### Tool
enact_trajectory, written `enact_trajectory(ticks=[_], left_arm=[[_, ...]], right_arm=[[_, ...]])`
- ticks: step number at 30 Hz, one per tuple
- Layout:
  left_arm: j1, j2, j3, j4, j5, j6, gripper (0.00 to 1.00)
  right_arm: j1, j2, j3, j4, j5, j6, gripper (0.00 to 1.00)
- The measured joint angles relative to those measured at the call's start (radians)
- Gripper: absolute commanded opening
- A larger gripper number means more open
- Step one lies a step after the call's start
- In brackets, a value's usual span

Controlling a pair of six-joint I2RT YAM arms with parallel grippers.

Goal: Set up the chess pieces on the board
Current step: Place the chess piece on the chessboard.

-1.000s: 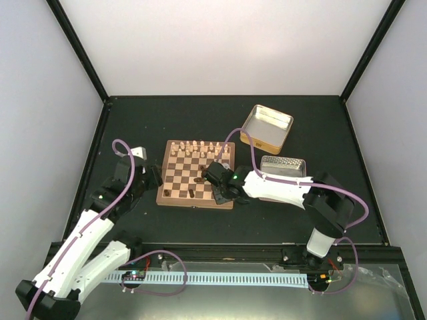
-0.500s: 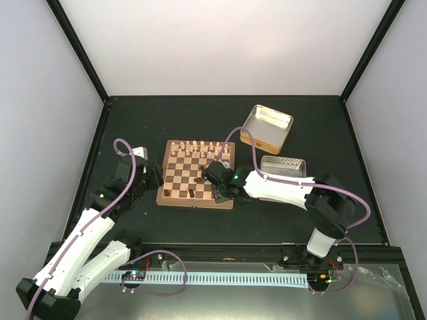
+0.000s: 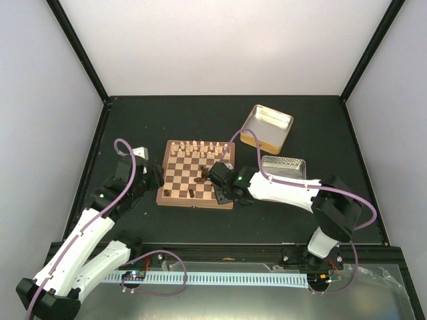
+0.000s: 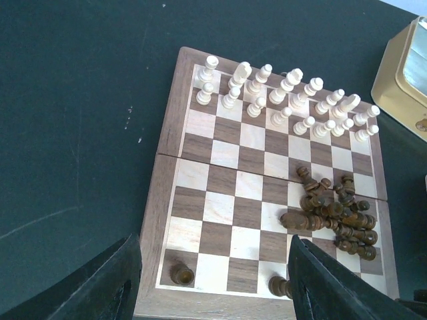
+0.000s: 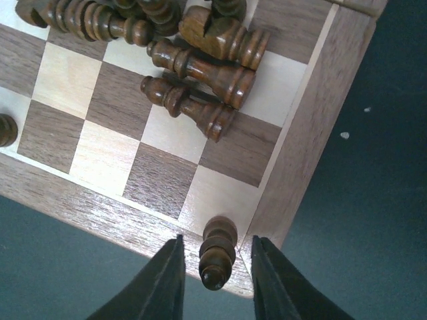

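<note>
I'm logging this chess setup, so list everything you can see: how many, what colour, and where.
Board: one, light and dark brown checks, middle of the table.
Cream pieces: sixteen, standing in the board's two far rows.
Dark pieces: a dark brown heap too tangled to count, near right of the board; two more stand in the near row.
Corner piece: one, dark brown, upright on the near right corner square.
Yellowish tin: one, beyond the board's far right corner.
Silver tin: one, right of the board.
Table: one, black.
Left gripper: open, at the board's left side.
Right gripper: open, fingers flanking the corner piece, gaps showing.
</note>
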State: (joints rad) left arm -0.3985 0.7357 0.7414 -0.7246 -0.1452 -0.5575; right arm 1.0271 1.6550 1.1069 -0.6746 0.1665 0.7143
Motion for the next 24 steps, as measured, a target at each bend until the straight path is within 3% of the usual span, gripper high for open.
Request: enact_trajectory(ticks=[7, 15, 18, 24], left_arm=[[0.0, 0.012, 0.0, 0.0, 0.004, 0.0, 0.62], [0.0, 0.013, 0.0, 0.0, 0.005, 0.002, 0.62], [0.0, 0.013, 0.0, 0.0, 0.005, 0.002, 0.62], [0.0, 0.013, 0.0, 0.0, 0.009, 0.005, 0.62]], right_arm=[[0.0, 0.019, -0.001, 0.001, -0.004, -0.002, 0.11], [0.0, 0.024, 0.0, 0.014, 0.018, -0.003, 0.1], [0.0, 0.03, 0.004, 0.019, 0.028, -0.003, 0.13], [0.0, 0.034, 0.007, 0.021, 0.031, -0.008, 0.33]])
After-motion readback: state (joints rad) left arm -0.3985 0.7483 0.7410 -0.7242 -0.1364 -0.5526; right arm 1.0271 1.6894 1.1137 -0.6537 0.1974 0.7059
